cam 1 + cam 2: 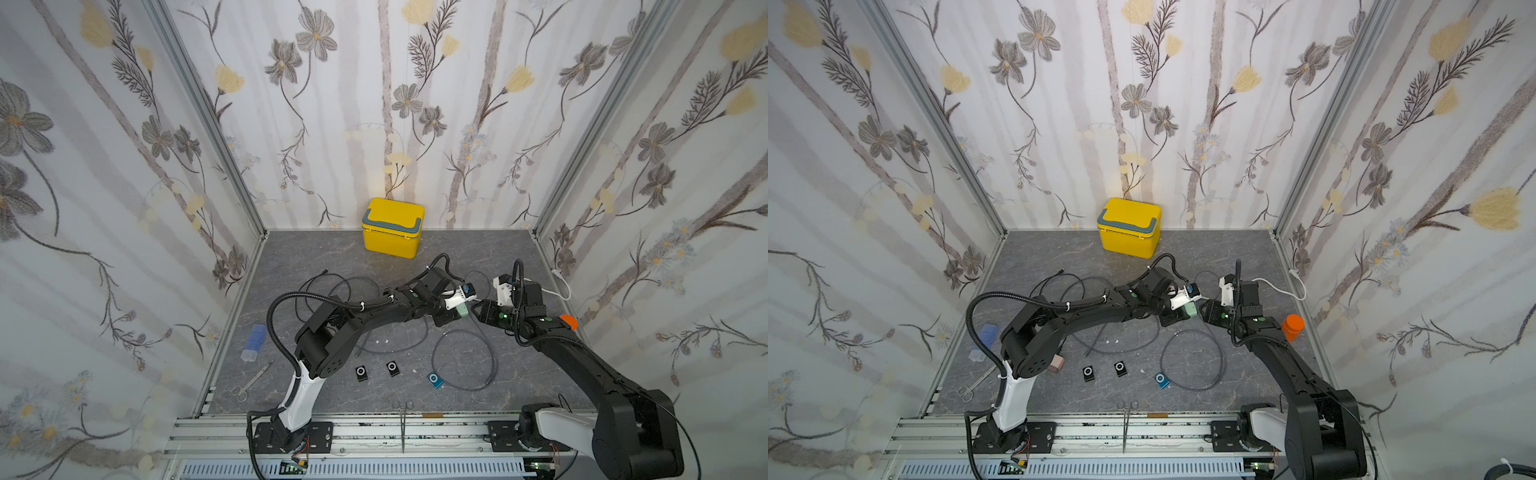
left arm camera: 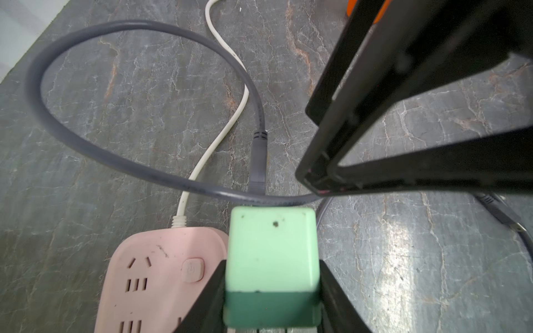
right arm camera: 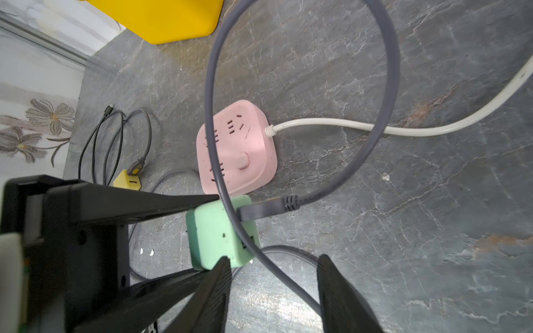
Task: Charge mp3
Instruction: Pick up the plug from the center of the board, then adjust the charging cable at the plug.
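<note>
Rear: yellow box (image 1: 392, 228), lid closed, contents hidden; left pincer (image 2: 272, 262) clamps matte mint-green charger cube (image 2: 271, 236); right pincer (image 3: 274, 258) stands parted.

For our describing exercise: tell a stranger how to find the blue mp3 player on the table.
On the grey table, near its front edge, three small square players lie in a row. The blue mp3 player is the end one, next to the grey cable loop. Its two neighbours are black.
</note>
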